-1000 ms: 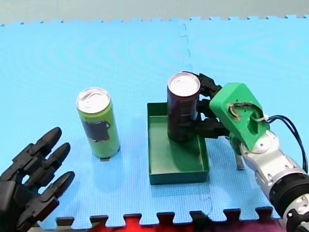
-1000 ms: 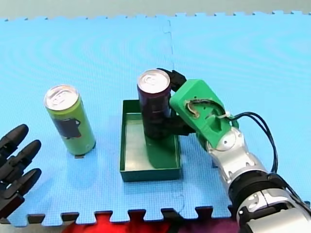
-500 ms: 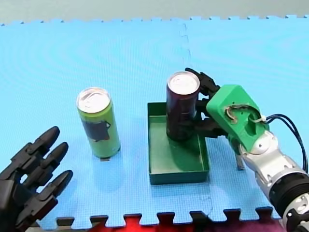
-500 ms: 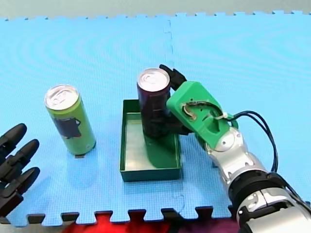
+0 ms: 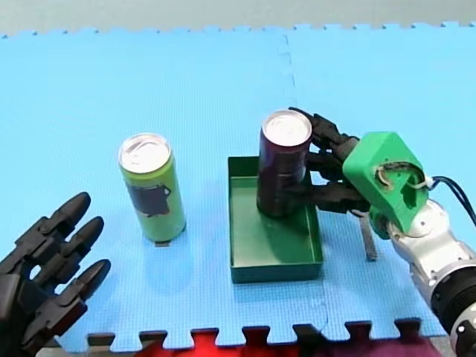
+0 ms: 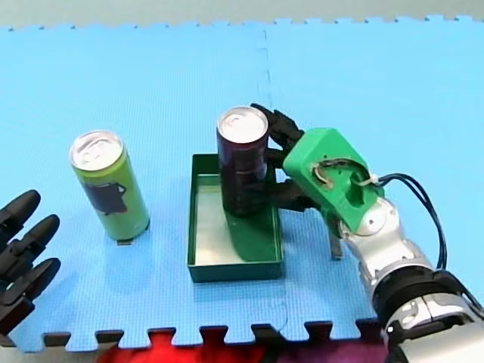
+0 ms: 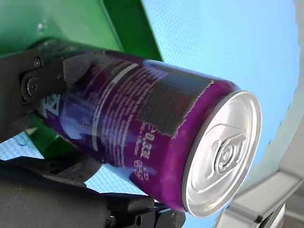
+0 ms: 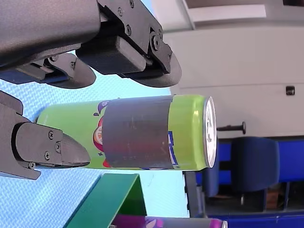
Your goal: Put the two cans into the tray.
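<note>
A purple can (image 5: pixel 282 167) stands upright in the far part of the green tray (image 5: pixel 275 271). My right hand (image 5: pixel 294 158) comes in from the right, its black fingers (image 5: pixel 327 137) open beside the can. In the first wrist view the purple can (image 7: pixel 156 137) stands between the fingers (image 7: pixel 47 80) in the tray (image 7: pixel 71 19). A green can (image 5: pixel 152 186) stands upright on the blue mat, left of the tray. My left hand (image 5: pixel 59 260) hovers at the mat's near left corner, holding nothing. In the second wrist view the green can (image 8: pixel 137 133) shows beyond black fingers (image 8: pixel 128 52).
The blue foam mat (image 5: pixel 186 82) covers the whole surface, with a seam running back from the tray. A small grey strip (image 5: pixel 368 238) lies on the mat just right of the tray. A red band (image 5: pixel 245 343) lines the mat's near edge.
My right hand's green body has shifted right and slightly down, with the fingers more stretched toward the purple can. The can stays in the tray. The left hand barely moved.
</note>
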You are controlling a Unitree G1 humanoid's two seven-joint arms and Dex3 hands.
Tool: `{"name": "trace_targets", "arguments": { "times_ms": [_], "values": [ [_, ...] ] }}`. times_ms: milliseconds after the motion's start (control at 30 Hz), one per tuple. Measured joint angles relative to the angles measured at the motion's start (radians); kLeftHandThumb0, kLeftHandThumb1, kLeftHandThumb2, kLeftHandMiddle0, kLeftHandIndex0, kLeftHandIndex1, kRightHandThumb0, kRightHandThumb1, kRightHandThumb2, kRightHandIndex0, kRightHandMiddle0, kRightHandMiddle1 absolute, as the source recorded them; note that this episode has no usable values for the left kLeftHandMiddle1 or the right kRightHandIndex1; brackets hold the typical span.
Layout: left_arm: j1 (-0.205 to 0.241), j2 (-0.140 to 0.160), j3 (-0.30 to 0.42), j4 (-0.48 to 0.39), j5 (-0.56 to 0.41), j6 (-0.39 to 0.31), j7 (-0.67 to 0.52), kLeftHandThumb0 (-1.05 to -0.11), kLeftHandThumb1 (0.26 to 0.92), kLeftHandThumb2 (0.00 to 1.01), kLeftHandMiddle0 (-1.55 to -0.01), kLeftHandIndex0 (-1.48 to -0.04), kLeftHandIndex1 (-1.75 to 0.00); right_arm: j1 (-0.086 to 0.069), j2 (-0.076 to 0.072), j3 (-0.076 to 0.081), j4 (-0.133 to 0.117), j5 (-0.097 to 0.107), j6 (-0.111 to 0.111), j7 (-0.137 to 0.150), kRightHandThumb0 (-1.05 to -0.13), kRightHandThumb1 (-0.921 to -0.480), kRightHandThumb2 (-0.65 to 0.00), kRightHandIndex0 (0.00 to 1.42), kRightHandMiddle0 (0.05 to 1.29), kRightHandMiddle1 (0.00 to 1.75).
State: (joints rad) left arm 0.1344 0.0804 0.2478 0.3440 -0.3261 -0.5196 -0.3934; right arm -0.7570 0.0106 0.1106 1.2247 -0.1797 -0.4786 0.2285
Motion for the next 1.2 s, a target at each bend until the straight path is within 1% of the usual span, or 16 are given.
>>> {"name": "trace_targets", "arguments": {
  "times_ms": [100, 200, 400, 500, 600, 733, 867, 967, 1033, 1067, 1167, 1200],
  "values": [
    [0.0, 0.002, 0.0, 0.0, 0.0, 0.004, -0.001, -1.048, 0.921, 0.18, -0.46, -0.52, 0.0, 0.0, -0.013, -0.013, 0.008, 0.011, -0.01, 0.024, -1.048, -0.913, -0.006, 0.13, 0.11, 0.0],
    [0.0, 0.005, 0.001, 0.0, 0.0, 0.005, -0.003, -1.048, 0.921, 0.18, -0.46, -0.52, 0.0, -0.001, -0.021, -0.021, 0.016, 0.017, -0.015, 0.036, -1.048, -0.909, -0.003, 0.12, 0.1, 0.0],
    [-0.001, 0.008, 0.001, 0.008, -0.007, 0.004, -0.015, -1.048, 0.921, 0.19, -0.46, -0.51, 0.0, -0.002, -0.024, -0.032, 0.02, 0.022, -0.017, 0.04, -1.048, -0.899, 0.0, 0.12, 0.09, 0.0],
    [-0.007, 0.01, 0.004, 0.022, -0.009, 0.003, -0.017, -1.048, 0.921, 0.19, -0.46, -0.51, 0.0, 0.003, -0.029, -0.038, 0.025, 0.022, -0.011, 0.041, -1.048, -0.897, 0.0, 0.12, 0.09, 0.0],
    [-0.01, 0.012, 0.004, 0.023, -0.009, 0.002, -0.019, -1.048, 0.921, 0.19, -0.46, -0.51, 0.0, 0.005, -0.03, -0.041, 0.026, 0.022, -0.011, 0.041, -1.048, -0.898, -0.001, 0.12, 0.09, 0.0],
    [-0.012, 0.012, 0.005, 0.03, -0.009, 0.002, -0.019, -1.048, 0.921, 0.2, -0.46, -0.5, 0.0, 0.007, -0.03, -0.041, 0.027, 0.02, -0.012, 0.04, -1.048, -0.904, -0.003, 0.12, 0.09, 0.0],
    [-0.014, 0.012, 0.005, 0.036, -0.009, 0.002, -0.016, -1.048, 0.921, 0.2, -0.47, -0.51, 0.0, 0.014, -0.03, -0.041, 0.027, 0.019, -0.014, 0.04, -1.048, -0.91, -0.005, 0.12, 0.09, 0.0],
    [-0.017, 0.012, 0.006, 0.041, -0.007, 0.002, -0.011, -1.048, 0.921, 0.2, -0.47, -0.51, 0.0, 0.016, -0.034, -0.043, 0.026, 0.02, -0.016, 0.042, -1.048, -0.913, -0.006, 0.12, 0.09, 0.0],
    [-0.019, 0.013, 0.007, 0.045, -0.006, 0.002, -0.008, -1.048, 0.921, 0.2, -0.47, -0.5, 0.0, 0.017, -0.042, -0.048, 0.026, 0.023, -0.019, 0.053, -1.048, -0.914, -0.006, 0.12, 0.09, 0.0],
    [-0.02, 0.013, 0.008, 0.047, -0.005, 0.002, -0.006, -1.048, 0.921, 0.2, -0.47, -0.5, 0.0, 0.018, -0.049, -0.053, 0.026, 0.026, -0.02, 0.061, -1.048, -0.914, -0.006, 0.12, 0.09, 0.0],
    [-0.021, 0.015, 0.009, 0.052, -0.003, 0.001, -0.005, -1.048, 0.921, 0.21, -0.47, -0.5, 0.0, 0.019, -0.075, -0.073, 0.027, 0.049, -0.025, 0.088, -1.048, -0.913, -0.004, 0.13, 0.08, 0.0],
    [-0.021, 0.016, 0.01, 0.055, -0.003, 0.001, -0.006, -1.048, 0.921, 0.21, -0.47, -0.5, 0.0, 0.019, -0.081, -0.081, 0.027, 0.056, -0.026, 0.094, -1.048, -0.912, -0.004, 0.13, 0.08, 0.0]
  ]
}}
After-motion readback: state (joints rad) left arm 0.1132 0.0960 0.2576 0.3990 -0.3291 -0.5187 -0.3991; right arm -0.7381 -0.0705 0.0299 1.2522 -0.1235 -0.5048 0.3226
